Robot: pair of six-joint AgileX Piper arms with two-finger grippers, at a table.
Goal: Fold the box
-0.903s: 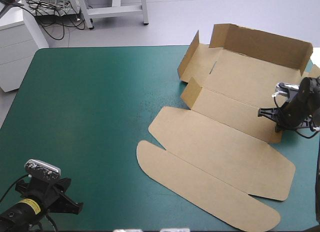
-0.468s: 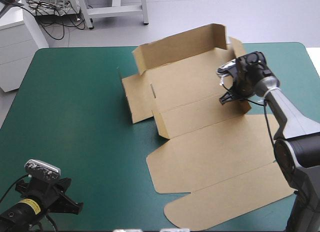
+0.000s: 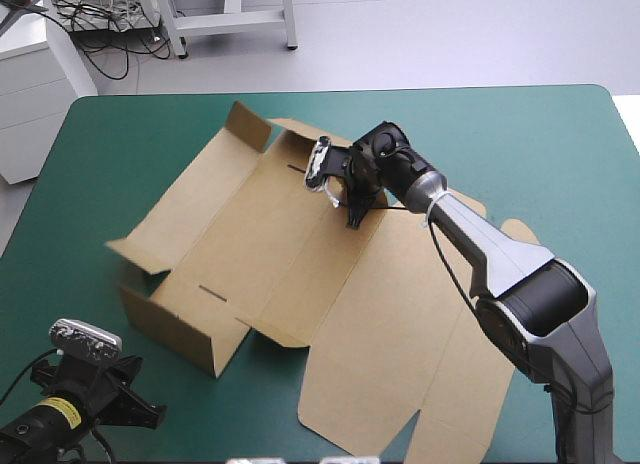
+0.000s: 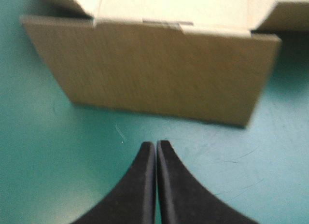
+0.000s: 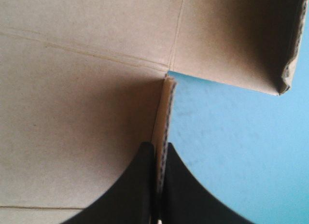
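An edge of the brown box is clamped between the fingers of the right hand. The left hand is pressed together, with a box wall just ahead on the teal-green counter.

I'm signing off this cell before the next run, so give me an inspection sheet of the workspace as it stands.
surface: teal-green cover, bare around the board.
job's things: box, brown board lying mostly flat, not yet a tray; several walls stand raised, one facing the left hand.
clutter: nothing seen.
hands: right hand shut on the box, pinching a board edge at a cut corner; left hand shut, holding nothing, over the cover short of the raised wall.
cables: a tangle beyond the table, besides the arms' own.
surroundings: a white drawer cabinet beside the table, a white frame behind it.
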